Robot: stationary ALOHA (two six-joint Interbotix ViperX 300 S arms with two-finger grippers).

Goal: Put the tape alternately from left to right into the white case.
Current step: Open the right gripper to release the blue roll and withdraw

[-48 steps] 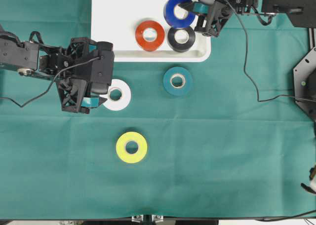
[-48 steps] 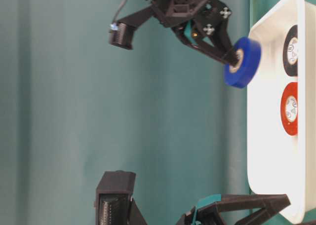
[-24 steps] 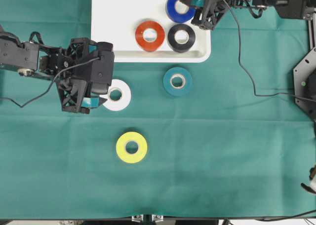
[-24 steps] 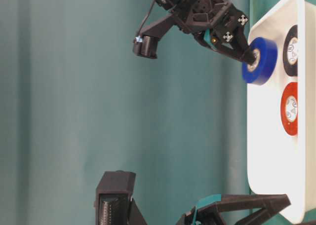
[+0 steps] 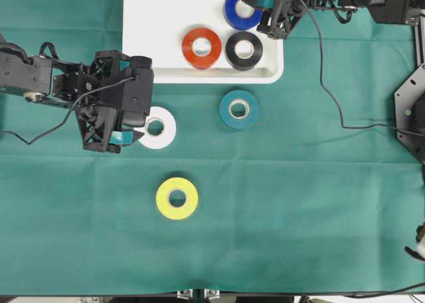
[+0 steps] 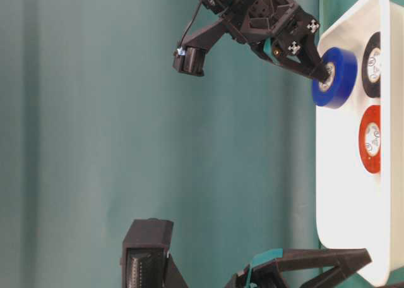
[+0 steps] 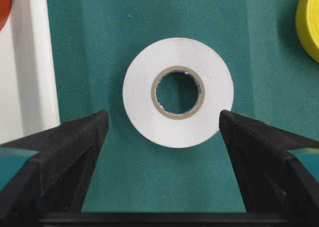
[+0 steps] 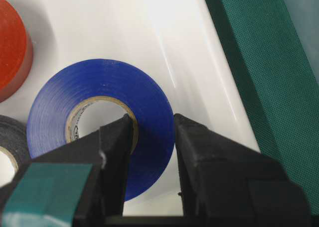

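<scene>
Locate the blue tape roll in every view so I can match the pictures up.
Overhead: blue tape roll at top centre-right, over the white case, pinched by the right gripper.
Table-level: upper right, at the case's wall.
Left wrist: not in view.
Right wrist: centre-left, between the jaws.
Shared landmark: the red tape roll lying beside it in the case.

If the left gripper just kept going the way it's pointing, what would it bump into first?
Probably the white tape roll. The left gripper is open and aimed down at the green cloth, with the roll sitting flat between its fingers. How far above it hangs is unclear.
</scene>
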